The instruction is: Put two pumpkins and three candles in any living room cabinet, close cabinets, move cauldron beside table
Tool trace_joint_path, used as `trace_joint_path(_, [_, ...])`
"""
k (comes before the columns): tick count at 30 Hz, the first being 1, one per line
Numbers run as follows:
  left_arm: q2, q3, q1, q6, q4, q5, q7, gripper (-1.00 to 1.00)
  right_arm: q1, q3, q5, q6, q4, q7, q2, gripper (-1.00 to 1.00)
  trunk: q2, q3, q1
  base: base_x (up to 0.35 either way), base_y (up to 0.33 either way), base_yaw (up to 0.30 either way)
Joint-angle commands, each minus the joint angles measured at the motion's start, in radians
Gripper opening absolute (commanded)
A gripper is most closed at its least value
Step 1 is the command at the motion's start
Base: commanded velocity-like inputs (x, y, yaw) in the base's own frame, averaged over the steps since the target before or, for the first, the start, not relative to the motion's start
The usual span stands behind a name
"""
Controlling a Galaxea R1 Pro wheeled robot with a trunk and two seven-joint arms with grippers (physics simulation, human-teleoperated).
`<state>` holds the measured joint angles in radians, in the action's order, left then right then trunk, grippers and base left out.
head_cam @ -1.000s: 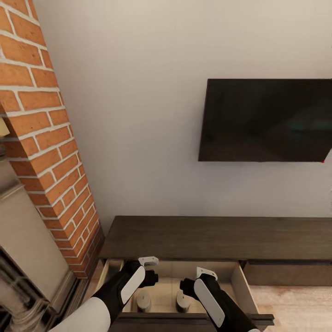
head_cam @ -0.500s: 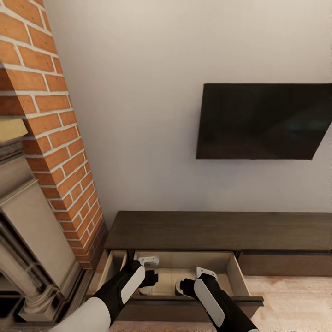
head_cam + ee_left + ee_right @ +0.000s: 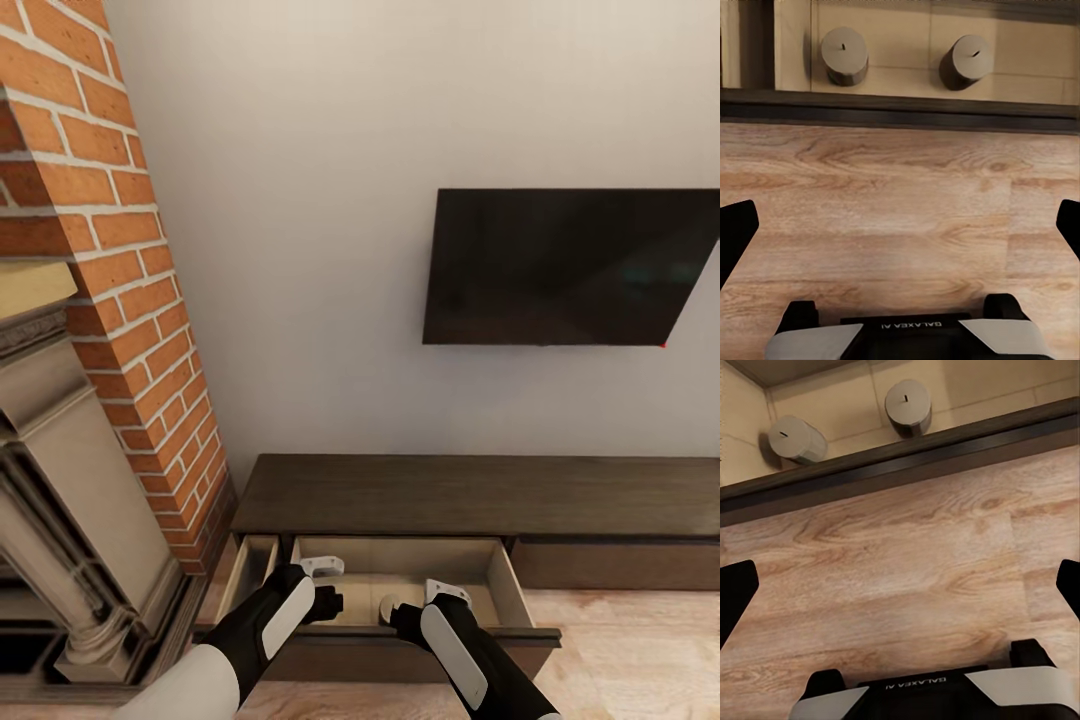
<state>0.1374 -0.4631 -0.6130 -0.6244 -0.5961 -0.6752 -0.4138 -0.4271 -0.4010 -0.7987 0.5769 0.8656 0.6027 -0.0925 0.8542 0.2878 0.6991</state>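
— Where are the candles?

— Two candles stand upright in the cabinet's (image 3: 470,500) pulled-out drawer (image 3: 505,580), well apart from each other on the pale drawer floor; one (image 3: 844,55) and the other (image 3: 965,62) sit just behind the dark front edge (image 3: 900,111) in the left wrist view; in the head view one (image 3: 390,606) peeks out between the arms.

— And the pincers?

— The left gripper (image 3: 900,225) is spread wide, its dark fingertips (image 3: 735,232) at the frame's edges, with nothing between them; the right gripper (image 3: 900,585) is likewise wide apart and empty; both hover over bare wooden floor (image 3: 900,210) in front of the drawer.

— Room around?

— A brick chimney (image 3: 110,300) flanks the cabinet on the left; a dark television (image 3: 570,265) hangs on the wall above; the cabinet top lies bare.
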Motion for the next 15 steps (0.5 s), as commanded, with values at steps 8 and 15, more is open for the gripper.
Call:
trace_joint_path(8, [-0.001,-0.004,-0.001,-0.001,-0.005,-0.011,-0.009,1.0,-0.001,-0.002,-0.01,0.0,0.001,0.009,0.0,1.0,-0.034,-0.014,-0.019,-0.001,0.0,0.0])
trace_joint_path(15, [-0.001,-0.003,-0.001,-0.001,-0.005,-0.011,-0.008,1.0,-0.001,-0.002,-0.01,0.0,0.001,0.009,0.0,1.0,-0.034,-0.014,-0.019,0.0,0.0,-0.007])
